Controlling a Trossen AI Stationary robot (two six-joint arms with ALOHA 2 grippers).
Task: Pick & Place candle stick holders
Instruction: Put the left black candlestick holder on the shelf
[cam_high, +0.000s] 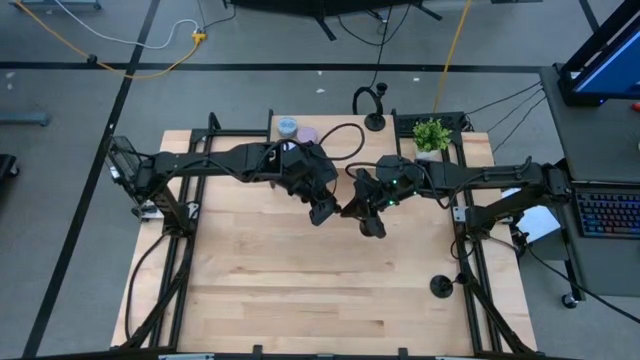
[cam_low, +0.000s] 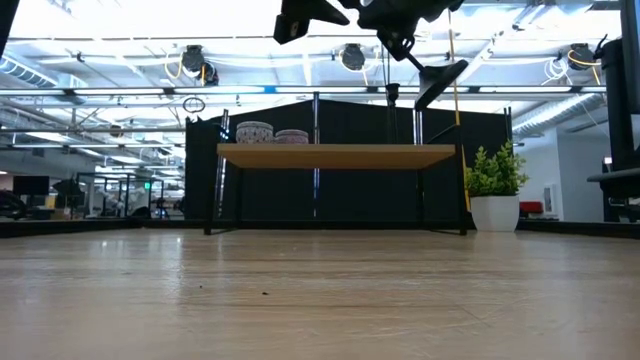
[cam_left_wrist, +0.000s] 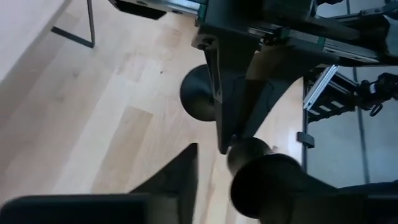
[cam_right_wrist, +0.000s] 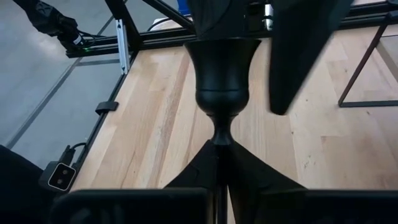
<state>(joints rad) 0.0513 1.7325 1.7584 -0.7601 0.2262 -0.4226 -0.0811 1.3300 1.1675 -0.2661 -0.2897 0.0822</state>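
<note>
My right gripper (cam_high: 366, 214) is shut on a matte-black candle stick holder (cam_right_wrist: 222, 68), high above the middle of the table. Its cup end (cam_left_wrist: 264, 180) points at my left gripper (cam_high: 324, 209). Its disc base (cam_left_wrist: 198, 93) shows beyond my right gripper's finger and tilts in the low view (cam_low: 440, 73). My left gripper is open, with one finger (cam_right_wrist: 298, 56) beside the cup; I cannot tell whether it touches. A second holder (cam_high: 441, 286) stands on its disc base near the table's right edge. A third black disc (cam_high: 375, 122) sits at the far edge. My right gripper pinches the holder's thin neck (cam_right_wrist: 220, 138), just under the cup, between its two fingertips (cam_right_wrist: 199, 171). The fingers lie across the stem. The holder is lifted clear of the table and tilted, cup on one side of the fingers and base on the other.
A low wooden shelf (cam_low: 340, 155) at the far edge carries two round tins (cam_high: 288, 127) (cam_high: 308, 133). A small potted plant (cam_high: 432, 133) stands at the far right. The near half of the table (cam_high: 320, 300) is bare wood.
</note>
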